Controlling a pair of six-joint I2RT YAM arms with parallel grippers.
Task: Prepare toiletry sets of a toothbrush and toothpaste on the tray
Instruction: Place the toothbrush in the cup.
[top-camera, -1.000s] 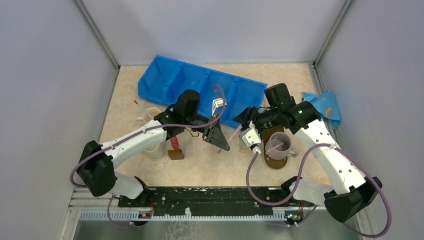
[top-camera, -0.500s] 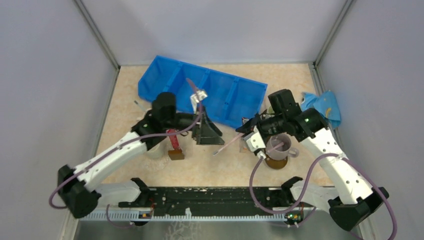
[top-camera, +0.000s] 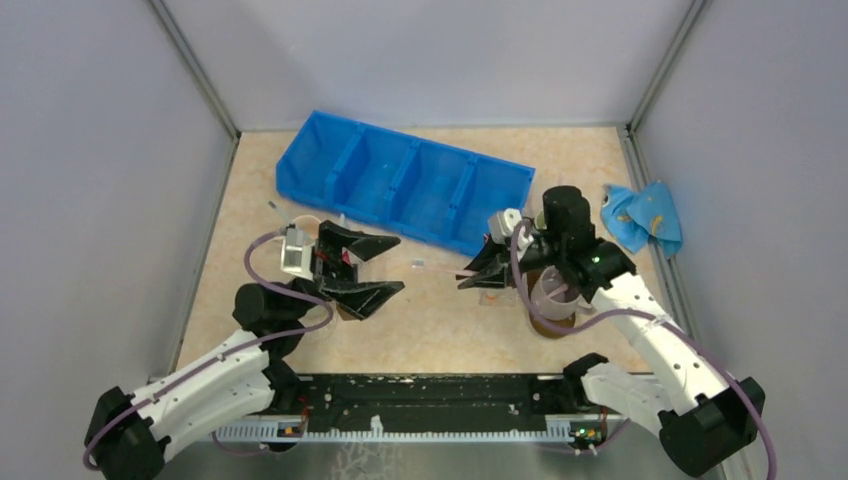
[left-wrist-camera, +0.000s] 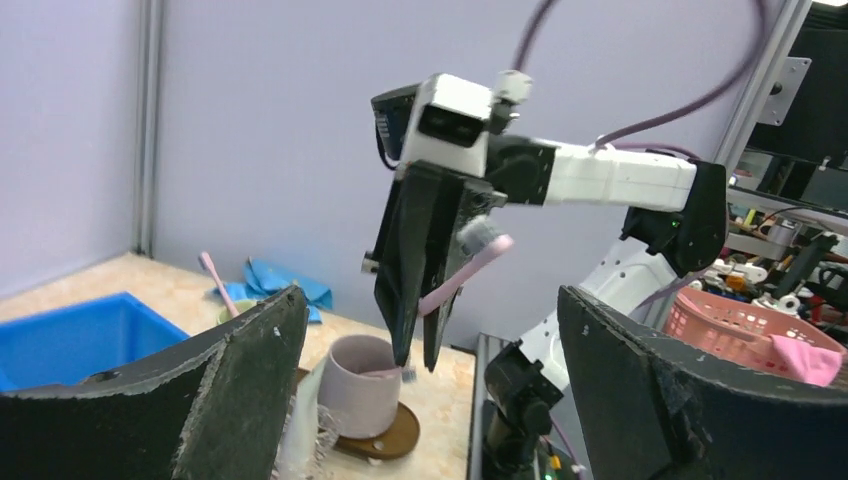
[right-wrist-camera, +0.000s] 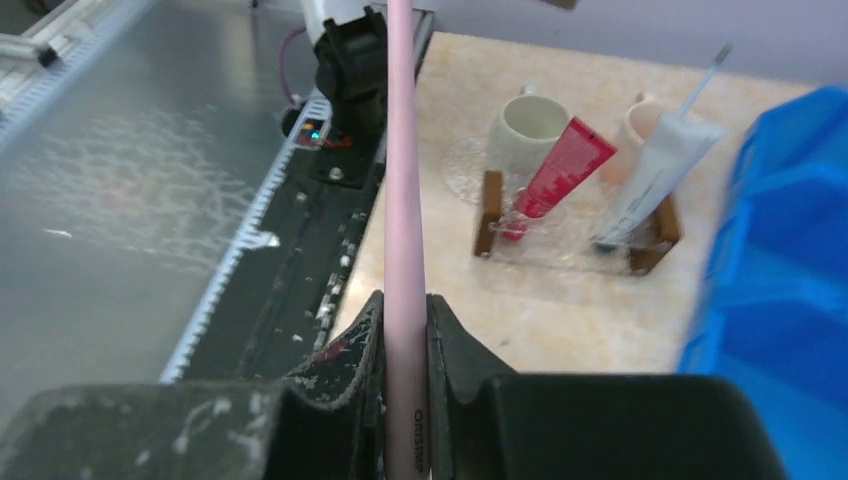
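Right wrist: right fingers (right-wrist-camera: 352, 352) tight around pink toothbrush (right-wrist-camera: 405, 200); left fingers (left-wrist-camera: 235, 385) wide apart.

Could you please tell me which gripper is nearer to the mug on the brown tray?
Right. The right gripper, shut on the pink toothbrush, hangs close beside the mug, on its left; the left gripper stands open, much farther to the left.
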